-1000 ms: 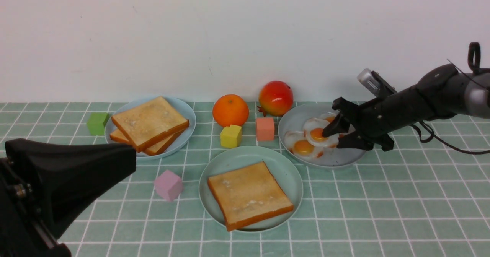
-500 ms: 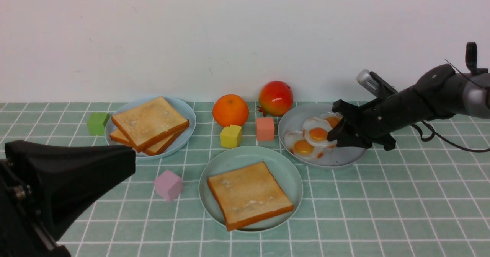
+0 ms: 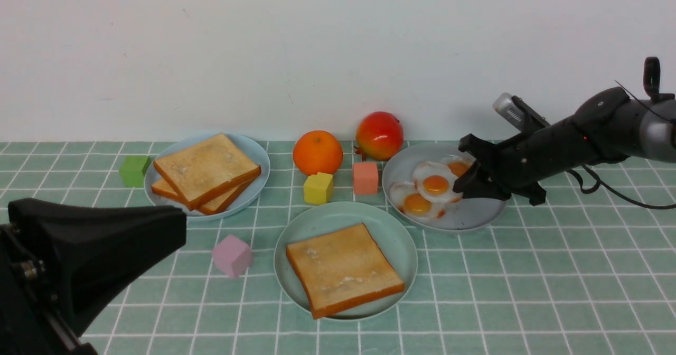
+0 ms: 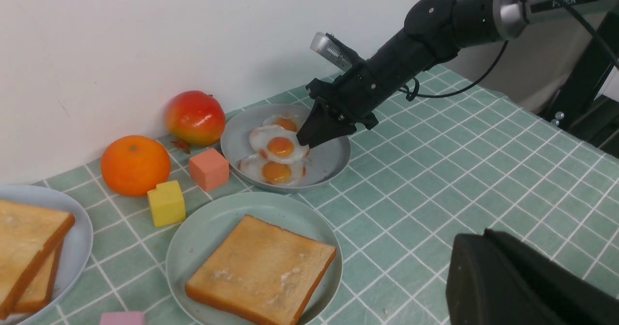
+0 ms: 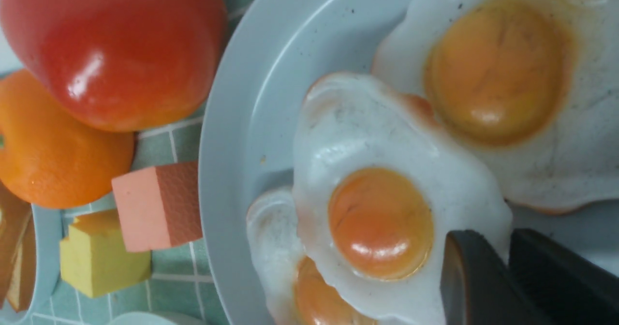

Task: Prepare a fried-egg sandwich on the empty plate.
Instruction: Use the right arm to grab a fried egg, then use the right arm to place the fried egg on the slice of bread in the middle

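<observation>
though they gaped before, right jaws now pinch the top egg (image 3: 436,181).

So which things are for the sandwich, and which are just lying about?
For the job: mint plate, its toast slice, stacked toast, fried eggs, right gripper holding one.
Lying about: orange, red fruit, green block, yellow block, salmon block, pink block.

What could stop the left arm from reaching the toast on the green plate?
Probably nothing, so yes: the toast lies uncovered, and only a pink cube sits near the path from the left tool.
</observation>
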`<state>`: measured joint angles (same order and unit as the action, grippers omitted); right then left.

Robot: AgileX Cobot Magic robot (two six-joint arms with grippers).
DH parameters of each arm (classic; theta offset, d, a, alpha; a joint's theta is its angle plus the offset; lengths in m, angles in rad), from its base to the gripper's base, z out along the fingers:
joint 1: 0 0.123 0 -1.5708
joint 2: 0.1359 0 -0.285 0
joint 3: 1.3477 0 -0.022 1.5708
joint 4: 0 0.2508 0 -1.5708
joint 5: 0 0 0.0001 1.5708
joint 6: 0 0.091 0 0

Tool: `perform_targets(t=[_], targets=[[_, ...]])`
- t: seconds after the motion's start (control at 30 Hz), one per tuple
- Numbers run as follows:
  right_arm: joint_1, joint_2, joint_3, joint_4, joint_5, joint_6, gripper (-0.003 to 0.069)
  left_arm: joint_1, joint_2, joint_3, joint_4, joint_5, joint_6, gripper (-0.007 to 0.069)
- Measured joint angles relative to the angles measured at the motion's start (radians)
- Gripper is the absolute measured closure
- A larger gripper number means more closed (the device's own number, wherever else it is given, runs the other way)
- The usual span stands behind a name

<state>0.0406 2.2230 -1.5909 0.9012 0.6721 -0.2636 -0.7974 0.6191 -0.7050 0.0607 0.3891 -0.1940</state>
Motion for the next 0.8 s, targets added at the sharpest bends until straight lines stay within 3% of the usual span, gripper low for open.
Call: perform_targets(t=[0.27,0.63,0.8], targets=[[-0.004,-0.055,0.0,-0.005,0.055,-0.08,0.0599,0.0,0.0,0.0,0.0,0.003,0.0,0.0635],[-0.096,-0.196,0.001,-0.03,0.203,-0.151,0.0603,0.0,0.0,0.0,0.028,0.022,0.0,0.063],[-0.095,-0.264,0.028,-0.03,0.282,-0.169,0.0603,0.0,0.0,0.0,0.072,0.04,0.0,0.0629]])
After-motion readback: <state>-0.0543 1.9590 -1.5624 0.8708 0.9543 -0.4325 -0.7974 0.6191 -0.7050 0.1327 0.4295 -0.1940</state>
